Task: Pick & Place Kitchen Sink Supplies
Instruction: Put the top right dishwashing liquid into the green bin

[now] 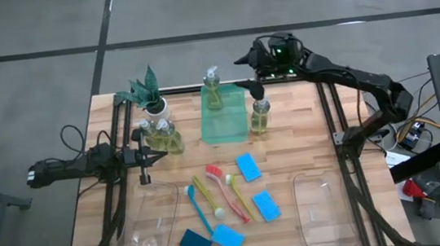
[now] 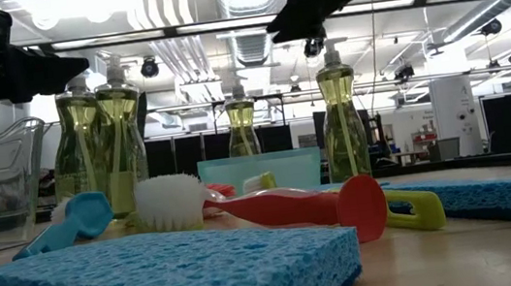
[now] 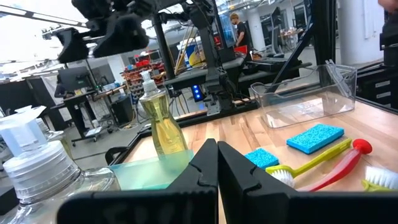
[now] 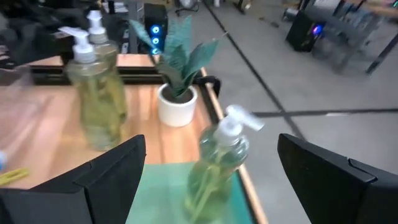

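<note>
Soap bottles: one (image 1: 213,92) stands on the green tray (image 1: 225,122), one (image 1: 260,118) stands right of the tray, two (image 1: 164,135) stand at the left by the plant. Blue sponges (image 1: 247,167) (image 1: 266,205) (image 1: 228,238) and a teal one (image 1: 193,243) lie flat on the table in front. Between them lie the pink-red (image 1: 226,184), yellow (image 1: 206,196) and blue (image 1: 201,211) brushes. My right gripper (image 1: 247,72) hangs open in the air over the table's far edge; in its wrist view the tray's bottle (image 4: 219,163) shows between its fingers, below and apart. My left gripper (image 1: 143,157) waits shut at the left.
A spiky plant in a white pot (image 1: 150,96) stands at the far left. Clear bins lie near the front, one at the left (image 1: 150,222) and one at the right (image 1: 321,209). Bare wood shows between the tray and the right bin.
</note>
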Controlling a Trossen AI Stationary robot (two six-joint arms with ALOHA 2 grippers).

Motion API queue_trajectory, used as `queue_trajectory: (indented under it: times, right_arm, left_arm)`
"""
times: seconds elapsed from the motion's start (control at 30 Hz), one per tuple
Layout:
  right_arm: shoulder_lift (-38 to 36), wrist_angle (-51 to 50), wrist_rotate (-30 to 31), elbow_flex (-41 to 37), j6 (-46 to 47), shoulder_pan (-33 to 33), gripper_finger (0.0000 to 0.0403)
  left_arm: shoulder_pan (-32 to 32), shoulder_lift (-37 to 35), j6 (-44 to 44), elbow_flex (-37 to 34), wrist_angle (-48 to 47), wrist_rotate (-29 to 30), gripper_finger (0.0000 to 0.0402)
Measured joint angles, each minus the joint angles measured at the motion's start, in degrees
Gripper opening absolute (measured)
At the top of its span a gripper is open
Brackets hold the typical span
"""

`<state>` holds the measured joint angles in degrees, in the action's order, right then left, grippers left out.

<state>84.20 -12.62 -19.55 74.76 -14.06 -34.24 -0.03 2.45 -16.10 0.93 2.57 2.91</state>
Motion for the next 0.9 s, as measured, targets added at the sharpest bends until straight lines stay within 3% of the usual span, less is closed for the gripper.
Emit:
queue_trajectory:
  times: [0.53, 0.9]
  right_arm:
    - [-10.43, -15.18, -0.11, -0.26, 7.02, 6.5, 0.0359]
    - [-10.41, -25.01, 0.06, -1.44, 9.58, 11.95, 0.0359]
  left_arm:
    - [0.0, 0.0, 0.0, 0.0, 0.0, -0.01, 0.0]
    - [0.02, -0.01, 0.0, 0.0, 0.0, -0.03, 0.0]
